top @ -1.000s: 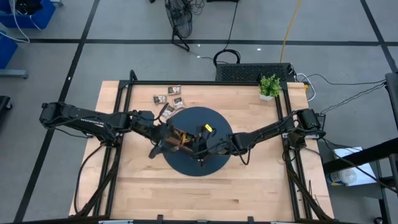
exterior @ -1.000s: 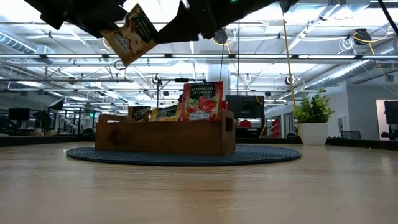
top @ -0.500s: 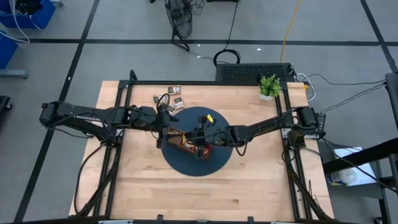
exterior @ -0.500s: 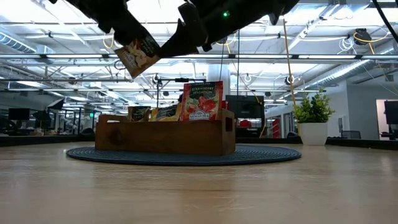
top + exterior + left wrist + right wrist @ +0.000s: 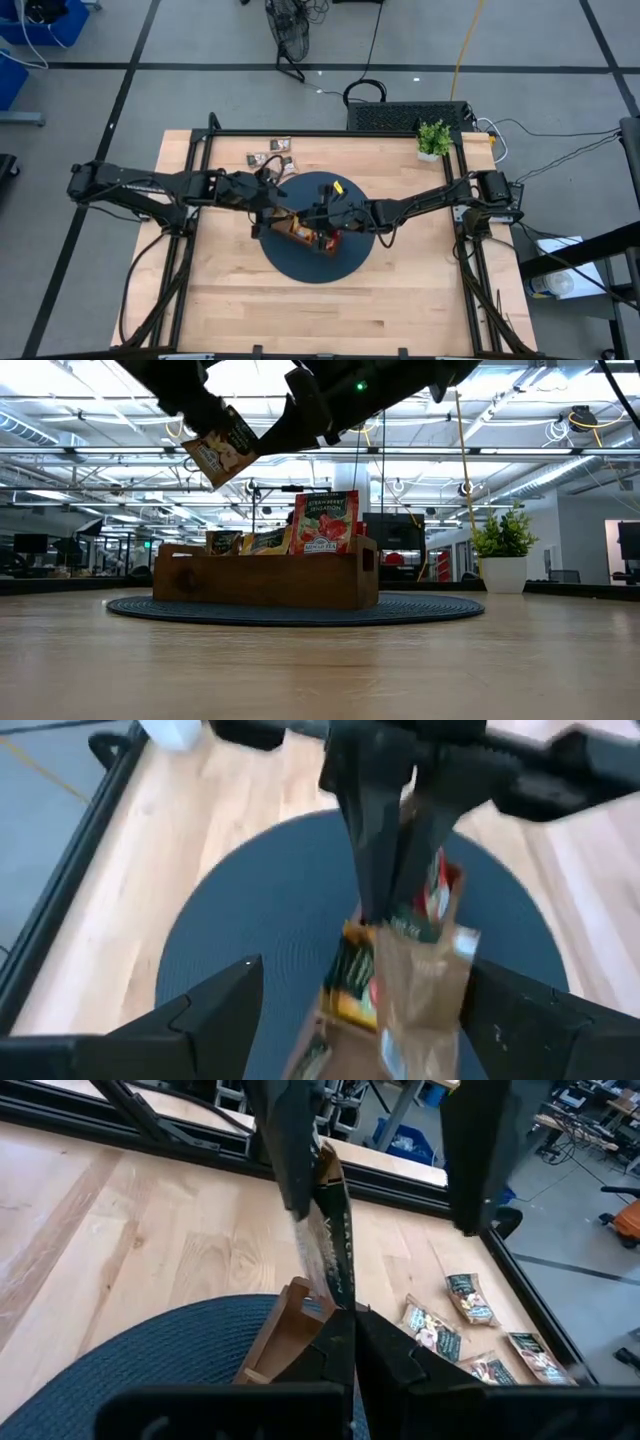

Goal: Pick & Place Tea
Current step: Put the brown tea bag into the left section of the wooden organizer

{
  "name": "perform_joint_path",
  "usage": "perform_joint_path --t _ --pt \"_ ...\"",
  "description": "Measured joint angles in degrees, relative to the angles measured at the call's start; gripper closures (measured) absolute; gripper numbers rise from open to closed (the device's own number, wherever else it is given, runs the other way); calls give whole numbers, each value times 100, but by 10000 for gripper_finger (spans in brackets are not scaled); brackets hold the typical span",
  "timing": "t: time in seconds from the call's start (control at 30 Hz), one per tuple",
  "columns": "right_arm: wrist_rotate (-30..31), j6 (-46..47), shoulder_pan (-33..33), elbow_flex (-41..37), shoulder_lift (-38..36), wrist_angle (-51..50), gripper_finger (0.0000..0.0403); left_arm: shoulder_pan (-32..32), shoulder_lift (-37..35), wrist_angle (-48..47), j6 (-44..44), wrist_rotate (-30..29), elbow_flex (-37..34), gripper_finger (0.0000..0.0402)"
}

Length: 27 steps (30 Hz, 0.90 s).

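Wood desk [image 5: 400,290], round dark mat [image 5: 345,268] mid-desk, wooden tray [image 5: 265,575] on it. Left gripper [image 5: 262,196] over the tray's left end; jaws state: open. Brown sachet [image 5: 219,447] hangs tilted in the air above the tray's left end, long axis slanting, top edge up-right; right gripper [image 5: 340,1330] has its jaws closed on the sachet's edge. Red sachet [image 5: 325,521] stands upright in the tray's right compartment, reads "STRAWBERRY SENSATION". Two darker sachets [image 5: 245,541] lean in the left compartments. Loose sachets [image 5: 271,153] lie flat on the desk behind the mat. Plant [image 5: 433,139] at the back right corner.
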Motion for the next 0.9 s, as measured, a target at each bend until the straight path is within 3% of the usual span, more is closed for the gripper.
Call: perform_joint_path --t 0.27,0.67,0.9 --pt "1 18 -1 2 0 -46 403 -72 472 -233 -38 0 237 98" --pt "4 20 -1 2 0 -76 403 -199 396 -227 -66 3 329 229" --pt "4 45 -1 2 0 -80 403 -201 371 -192 -79 48 328 277"
